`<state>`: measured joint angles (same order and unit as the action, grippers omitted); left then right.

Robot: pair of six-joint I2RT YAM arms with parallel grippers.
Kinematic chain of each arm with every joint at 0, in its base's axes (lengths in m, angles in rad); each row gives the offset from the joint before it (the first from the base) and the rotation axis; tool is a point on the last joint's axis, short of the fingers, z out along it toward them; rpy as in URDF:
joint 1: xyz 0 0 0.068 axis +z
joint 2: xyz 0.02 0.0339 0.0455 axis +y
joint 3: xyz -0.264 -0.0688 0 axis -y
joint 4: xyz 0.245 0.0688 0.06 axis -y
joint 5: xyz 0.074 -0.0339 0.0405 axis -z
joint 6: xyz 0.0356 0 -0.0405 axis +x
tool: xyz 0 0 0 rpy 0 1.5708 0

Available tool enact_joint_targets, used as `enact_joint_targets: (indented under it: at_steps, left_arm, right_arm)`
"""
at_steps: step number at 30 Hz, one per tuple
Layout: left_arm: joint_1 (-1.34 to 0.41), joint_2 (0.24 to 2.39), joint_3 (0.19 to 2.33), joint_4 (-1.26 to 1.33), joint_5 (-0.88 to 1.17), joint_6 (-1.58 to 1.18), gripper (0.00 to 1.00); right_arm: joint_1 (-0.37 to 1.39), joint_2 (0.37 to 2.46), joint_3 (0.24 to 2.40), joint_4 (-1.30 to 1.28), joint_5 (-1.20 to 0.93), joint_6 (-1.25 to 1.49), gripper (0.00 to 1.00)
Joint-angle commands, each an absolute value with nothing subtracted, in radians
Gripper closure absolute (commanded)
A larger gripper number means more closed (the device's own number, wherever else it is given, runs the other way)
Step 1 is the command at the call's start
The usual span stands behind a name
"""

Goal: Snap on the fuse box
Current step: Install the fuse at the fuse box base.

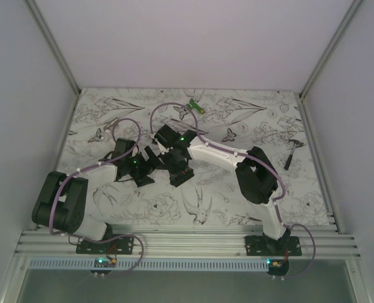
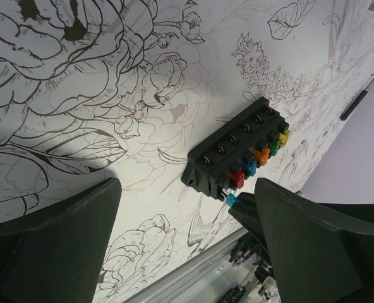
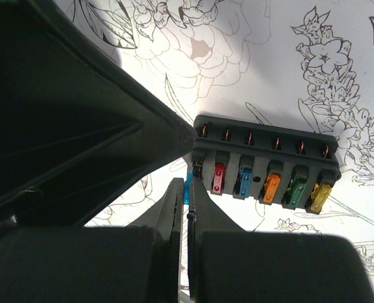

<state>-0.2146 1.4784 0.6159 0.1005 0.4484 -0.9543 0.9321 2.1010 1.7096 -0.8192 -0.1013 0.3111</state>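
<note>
Fuse box (image 3: 263,161) lies centre-right in the right wrist view, just past the right gripper (image 3: 187,208) pinched narrow on a pale-blue fuse (image 3: 188,185), apparently bound for its vacant left-end slot, while the left wrist view shows the left gripper (image 2: 187,189) spread wide and empty, perhaps ready to steady it.

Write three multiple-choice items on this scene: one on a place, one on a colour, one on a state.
1. The right gripper has its tip at: A the table's far edge; B the fuse box's end slot; C the left arm's base.
2. The fuse it pinches is: A blue; B yellow; C red.
3. The left gripper is: A shut; B gripping the fuse box; C open.
B, its fingers meet the box beside the red fuse; A, a blue fuse shows between them; C, its fingers stand wide apart, empty.
</note>
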Motion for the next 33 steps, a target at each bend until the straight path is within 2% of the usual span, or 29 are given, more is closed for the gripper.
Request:
enact_joint_targets:
  at_steps: [1, 33]
  left_arm:
    - [-0.199, 1.504, 0.568, -0.01, 0.355, -0.919, 0.04]
    - [-0.199, 1.505, 0.569, -0.012, 0.357, -0.919, 0.04]
  right_arm:
    - [0.942, 2.115, 1.71, -0.807, -0.118, 0.295, 1.0]
    - [0.965, 2.208, 1.755, -0.919, 0.012, 0.282, 1.0]
